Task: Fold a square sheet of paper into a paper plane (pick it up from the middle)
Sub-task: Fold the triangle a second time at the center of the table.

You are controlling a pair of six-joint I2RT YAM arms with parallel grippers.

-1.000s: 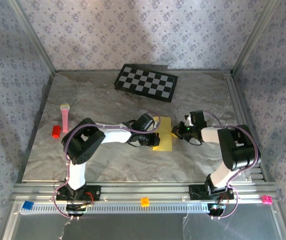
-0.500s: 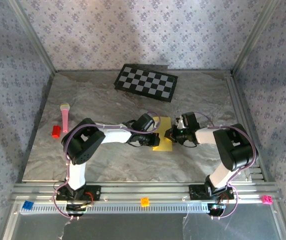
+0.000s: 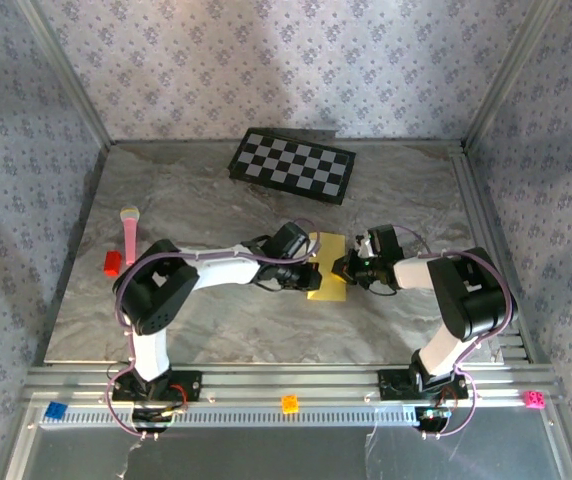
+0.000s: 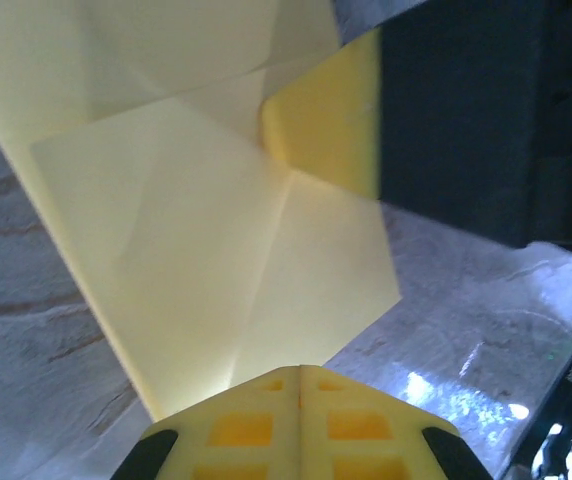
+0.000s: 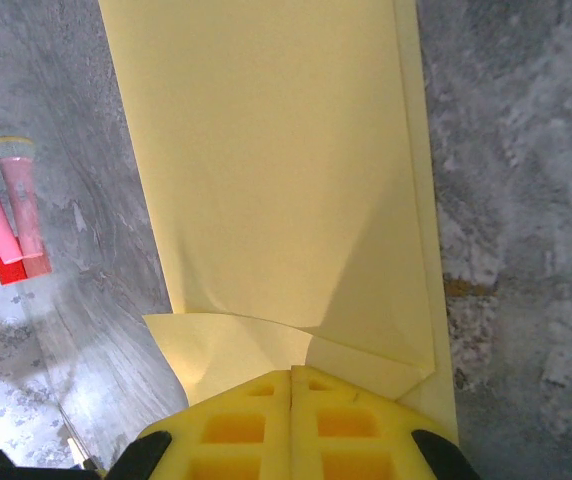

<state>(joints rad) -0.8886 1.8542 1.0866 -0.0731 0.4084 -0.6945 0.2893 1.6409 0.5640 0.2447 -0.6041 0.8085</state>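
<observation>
So, you've got one yellow paper (image 3: 328, 272), folded into a narrow strip with flaps, lying flat mid-table between two tools. Left tool (image 4: 299, 368) and right tool (image 5: 291, 370) each have their fingers pressed together, tips right at the paper, one from either side. I can't tell whether either actually nips it. One checkerboard (image 3: 292, 166) sits at the far edge. One pink stick (image 3: 129, 235) and one red block (image 3: 113, 263) are well off left. The table (image 3: 226, 320) runs on as marble toward the near edge.
</observation>
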